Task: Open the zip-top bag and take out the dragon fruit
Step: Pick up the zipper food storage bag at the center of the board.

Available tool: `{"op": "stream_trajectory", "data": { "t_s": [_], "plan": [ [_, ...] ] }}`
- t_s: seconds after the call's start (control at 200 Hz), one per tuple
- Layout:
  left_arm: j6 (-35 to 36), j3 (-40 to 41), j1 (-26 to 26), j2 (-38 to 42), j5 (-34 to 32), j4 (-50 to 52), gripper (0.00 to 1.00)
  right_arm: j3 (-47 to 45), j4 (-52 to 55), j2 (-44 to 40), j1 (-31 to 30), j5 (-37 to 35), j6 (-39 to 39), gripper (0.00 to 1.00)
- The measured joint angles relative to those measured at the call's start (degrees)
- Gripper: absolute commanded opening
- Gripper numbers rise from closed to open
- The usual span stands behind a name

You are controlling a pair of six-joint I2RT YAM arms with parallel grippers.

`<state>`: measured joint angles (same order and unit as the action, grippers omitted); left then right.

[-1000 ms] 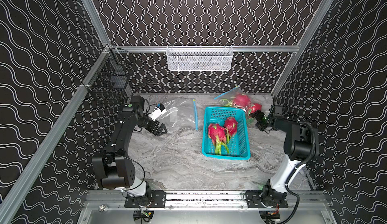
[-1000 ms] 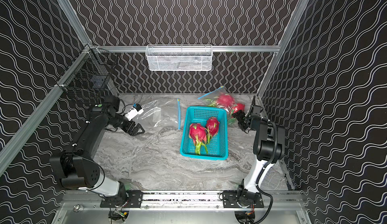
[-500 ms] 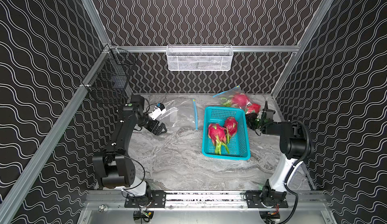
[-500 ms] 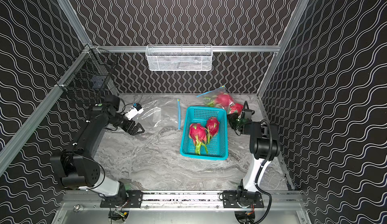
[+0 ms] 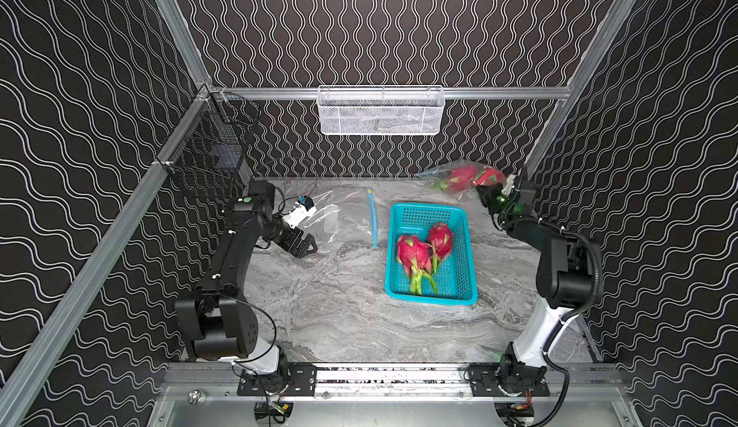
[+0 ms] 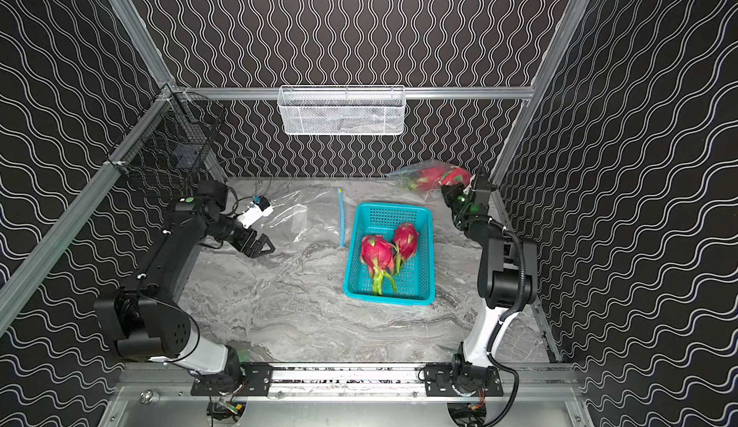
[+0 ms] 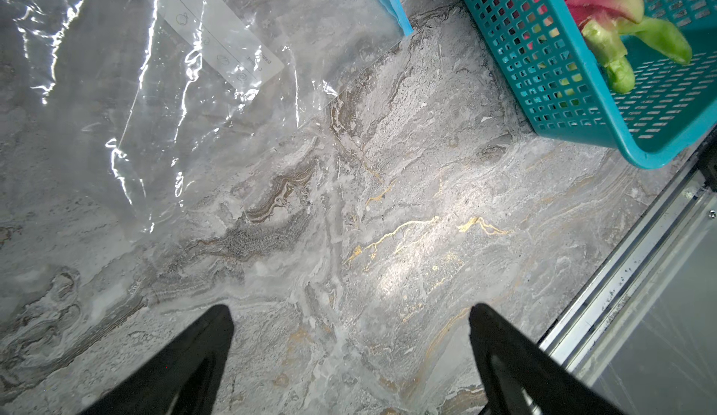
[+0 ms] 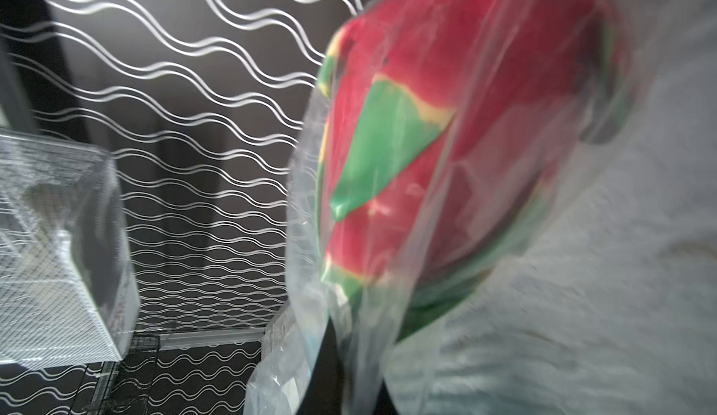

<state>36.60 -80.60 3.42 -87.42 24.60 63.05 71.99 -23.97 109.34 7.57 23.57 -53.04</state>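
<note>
The clear zip-top bag (image 5: 441, 171) hangs from my right gripper, raised off the table at the back right, with red and green dragon fruit (image 5: 463, 176) inside it. My right gripper (image 5: 485, 195) is shut on the near end of that bag. In the right wrist view the film (image 8: 419, 285) runs down between the dark fingers of the gripper (image 8: 357, 358), and the dragon fruit (image 8: 446, 83) fills the picture just beyond. My left gripper (image 5: 307, 245) hovers open over bare table at the left. Nothing is between its fingers in the left wrist view (image 7: 349, 316).
A teal basket (image 5: 433, 299) holding two loose dragon fruits stands mid-table. An empty clear bag (image 5: 343, 215) with a blue zip strip lies flat between it and my left gripper. A white mesh basket (image 5: 381, 111) hangs on the back wall, a black wire basket (image 5: 207, 161) at the left.
My right gripper went from open to shut on the bag's film and rose, lifting the bag. The left arm has barely moved.
</note>
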Motion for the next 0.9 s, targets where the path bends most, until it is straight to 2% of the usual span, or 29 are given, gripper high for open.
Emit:
{"op": "stream_trajectory", "data": {
  "t_s": [0.26, 0.555, 0.776, 0.901],
  "plan": [
    [0.0, 0.1, 0.0, 0.9, -0.3, -0.5, 0.98, 2.5, 5.7, -6.6, -0.4, 0.7, 3.1, 0.00],
    [-0.2, 0.5, 0.0, 1.8, -0.3, -1.9, 0.98, 6.1, 11.6, -16.4, -5.0, 3.0, 9.7, 0.00],
    [-0.3, 4.2, 1.2, 6.1, 1.7, -6.0, 0.99, 9.2, 16.8, -21.3, -14.0, 4.6, 13.6, 0.00],
    [-1.5, 3.2, 5.3, 6.4, 5.9, -7.7, 0.99, 7.9, 19.3, -23.8, -21.2, 5.9, 14.7, 0.00]
  ]
}}
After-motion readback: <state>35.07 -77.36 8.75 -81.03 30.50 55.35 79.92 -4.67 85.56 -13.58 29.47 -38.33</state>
